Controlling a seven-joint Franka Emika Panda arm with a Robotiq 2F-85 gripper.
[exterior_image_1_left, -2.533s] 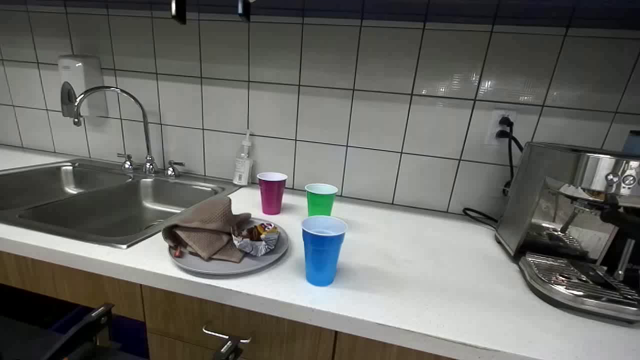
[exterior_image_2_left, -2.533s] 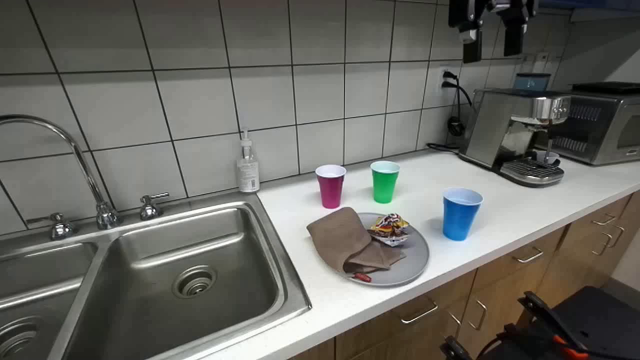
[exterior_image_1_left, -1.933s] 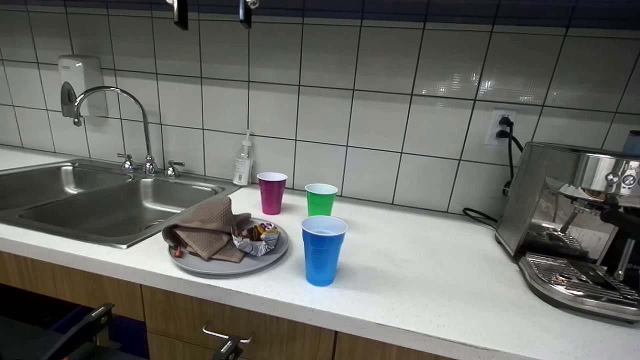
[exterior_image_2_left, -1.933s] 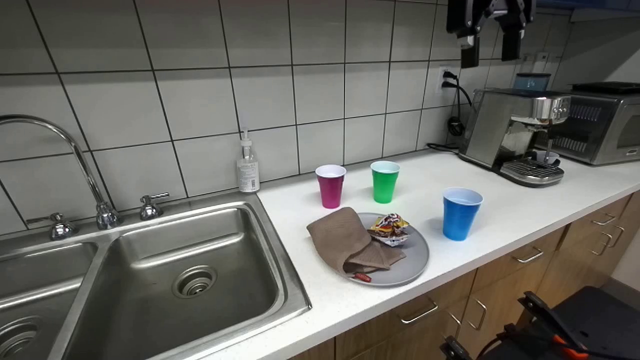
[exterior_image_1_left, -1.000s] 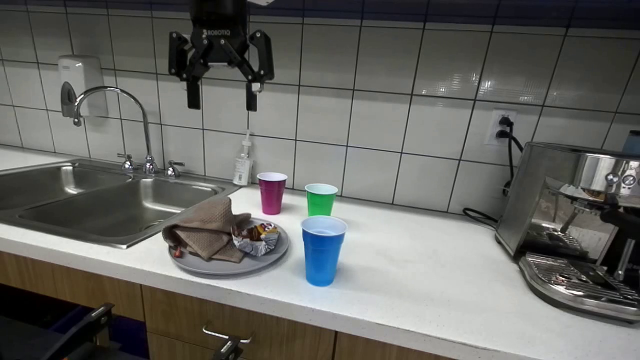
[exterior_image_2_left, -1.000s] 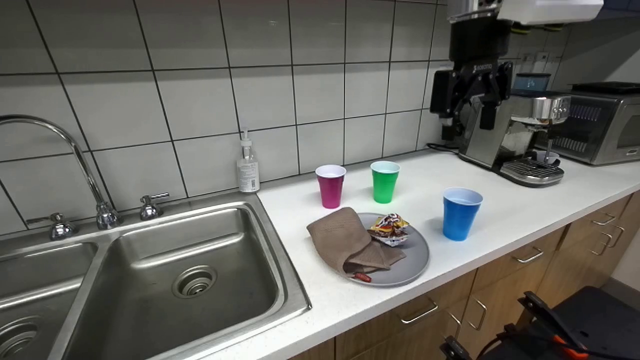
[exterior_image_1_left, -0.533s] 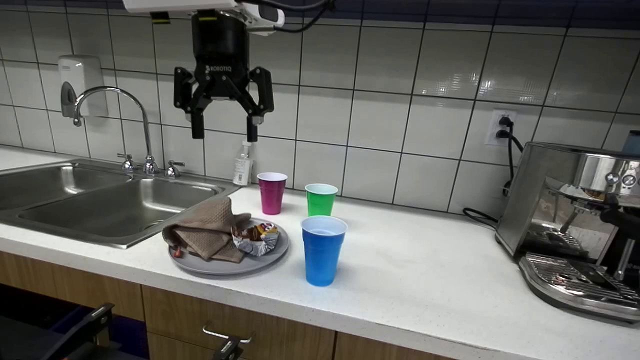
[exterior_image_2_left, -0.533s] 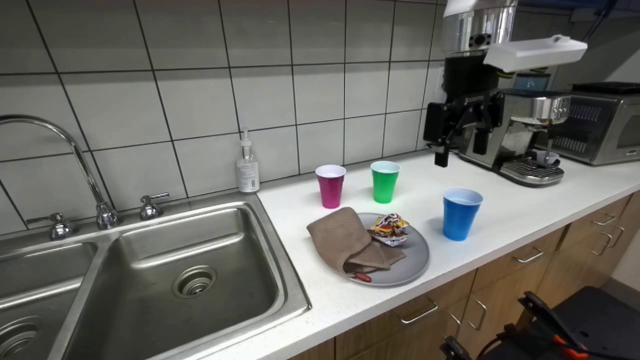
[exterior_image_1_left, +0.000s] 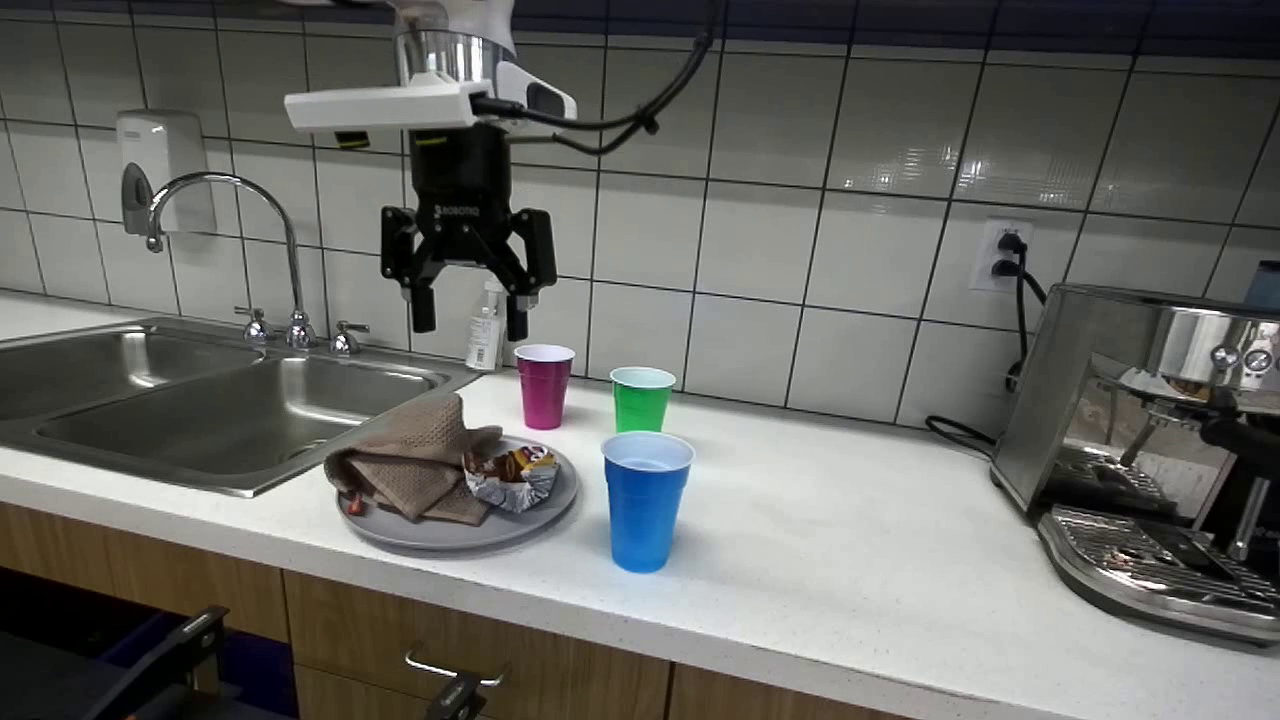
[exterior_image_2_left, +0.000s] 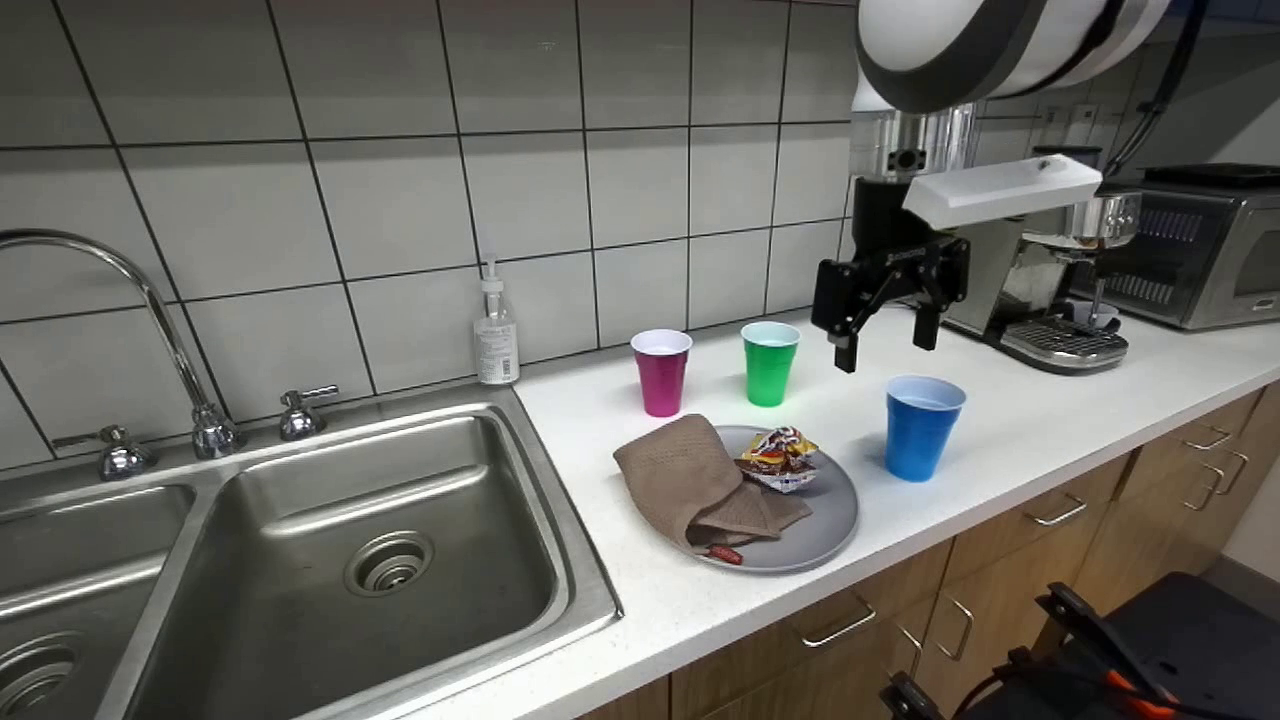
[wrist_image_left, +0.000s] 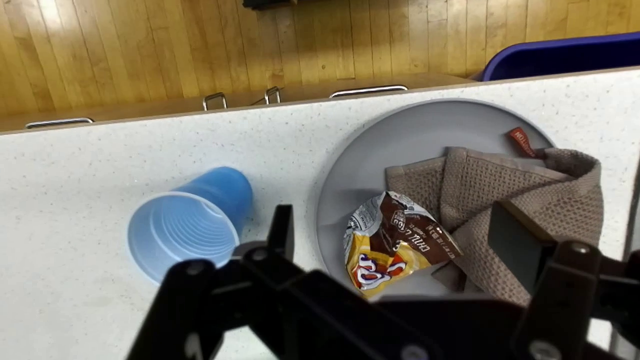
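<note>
Hovering empty above a counter (exterior_image_1_left: 850, 520), the gripper (exterior_image_1_left: 470, 327) holds its jaws wide apart, while a gray plate (wrist_image_left: 425, 130) seemingly serves to gather a crumpled wrapper (wrist_image_left: 400, 240) and brown cloth (wrist_image_left: 480, 185) beside a blue cup (wrist_image_left: 227, 190).

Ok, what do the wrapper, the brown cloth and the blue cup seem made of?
Wrapper: probably metallised plastic film; crumpled, glossy, with silvery patches.
Brown cloth: woven fabric, perhaps cotton; matte, waffle-textured.
Blue cup: likely thin plastic; smooth sheen, ridged inside.

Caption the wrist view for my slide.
View past the open gripper: crumpled wrapper and brown cloth on a gray plate, blue cup beside it.
</note>
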